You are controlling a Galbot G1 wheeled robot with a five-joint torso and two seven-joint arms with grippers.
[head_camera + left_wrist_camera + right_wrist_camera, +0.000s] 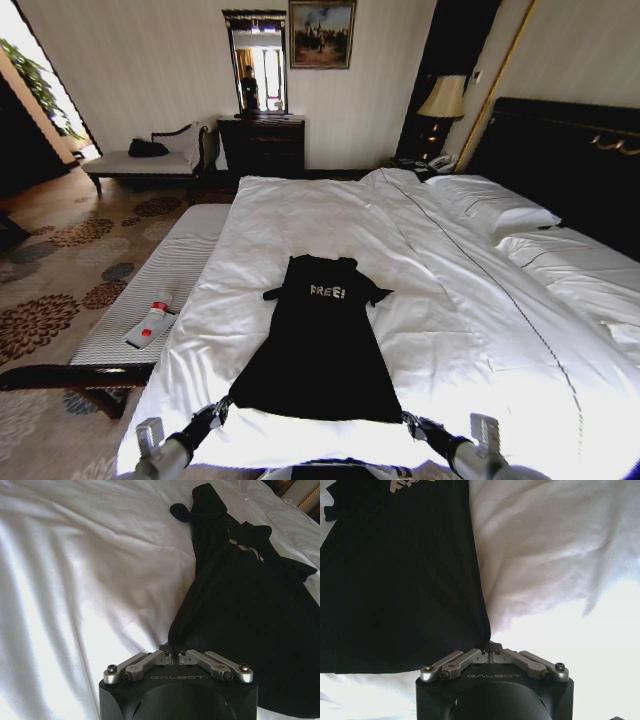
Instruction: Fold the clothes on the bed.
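Observation:
A black T-shirt (320, 345) with white lettering lies stretched lengthwise on the white bed (450, 300), collar away from me and hem at the near edge. My left gripper (222, 408) is shut on the hem's left corner, and the left wrist view shows its jaws closed on the black fabric (172, 652). My right gripper (408, 420) is shut on the hem's right corner, its jaws pinching the shirt's corner (487, 647) in the right wrist view. The sleeves stick out to either side near the collar.
A grey striped bench (165, 290) stands along the bed's left side with a small white bottle with a red cap (150, 322) on it. Pillows (500, 215) and a dark headboard (570, 160) are at the right. A dresser (262, 145) stands by the far wall.

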